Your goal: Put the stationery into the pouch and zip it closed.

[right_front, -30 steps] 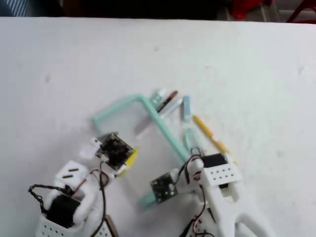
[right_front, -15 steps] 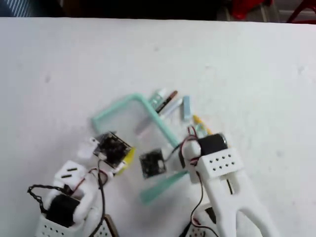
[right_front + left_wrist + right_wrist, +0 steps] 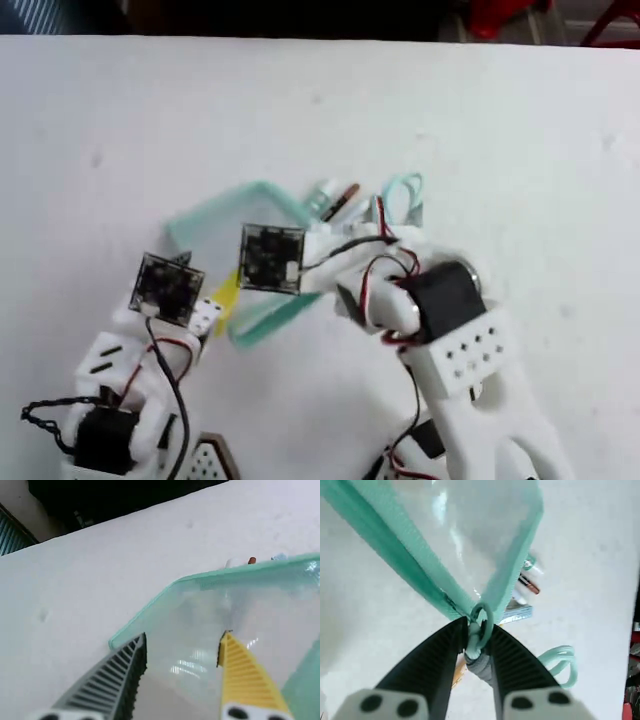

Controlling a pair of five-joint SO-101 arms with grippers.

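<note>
Right wrist view has the right gripper (image 3: 478, 626) pinched together on the zipper pull (image 3: 475, 642). Its two black jaws close around the mint ring and the grey tab, at the corner where two mint edges of the pouch (image 3: 470, 535) meet. Past that corner, on the white table (image 3: 590, 545), lie a brown-tipped pen (image 3: 527, 585) and a pale blue piece (image 3: 517, 614), both outside the pouch. A mint cord loop (image 3: 561, 661) rests near the jaws. The left gripper (image 3: 182, 640) has its grey and yellow jaws apart, with the pouch's clear face showing between them and a mint-trimmed corner just beyond the grey one. Whether either jaw touches the pouch cannot be told. From the high view, the pouch sits near the middle of the table, with the left arm at its near left edge and the right arm reaching in from the near right. The pens lie just off its far right corner, and the cord loop is a little farther right.
</note>
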